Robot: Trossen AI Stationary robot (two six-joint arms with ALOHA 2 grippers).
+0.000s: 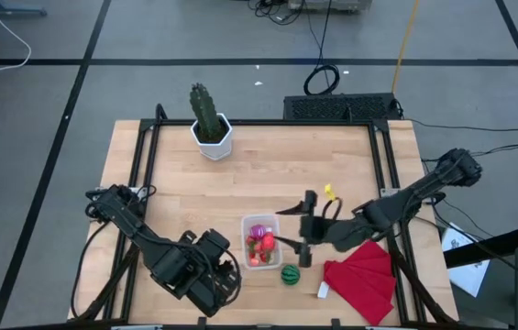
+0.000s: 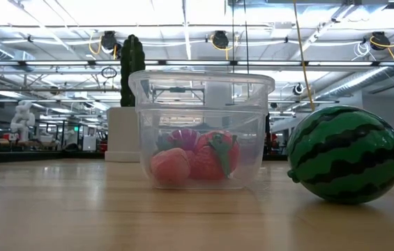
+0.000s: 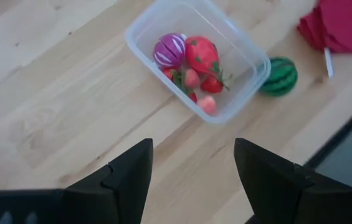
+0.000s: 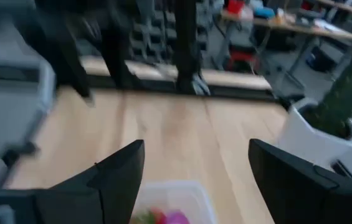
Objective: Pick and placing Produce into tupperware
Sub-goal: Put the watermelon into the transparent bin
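Observation:
The clear tupperware (image 1: 259, 242) stands on the table near its front edge, with a purple piece (image 3: 170, 50), red strawberry-like pieces (image 3: 201, 55) and small pink bits (image 3: 207, 104) inside. The green striped ball (image 1: 290, 274) rests on the table beside it, toward the near right; it also shows in the low view (image 2: 345, 154) and the left wrist view (image 3: 280, 76). My left gripper (image 3: 191, 171) is open and empty, raised left of the container. My right gripper (image 4: 194, 180) is open and empty, right of the container, fingers pointing left over it.
A green cactus in a white pot (image 1: 210, 124) stands at the far left of the table. A red folded cloth (image 1: 362, 276) with a white tag lies at the near right. A small yellow object (image 1: 329, 192) lies behind my right gripper. Bare wood spreads across the table's middle.

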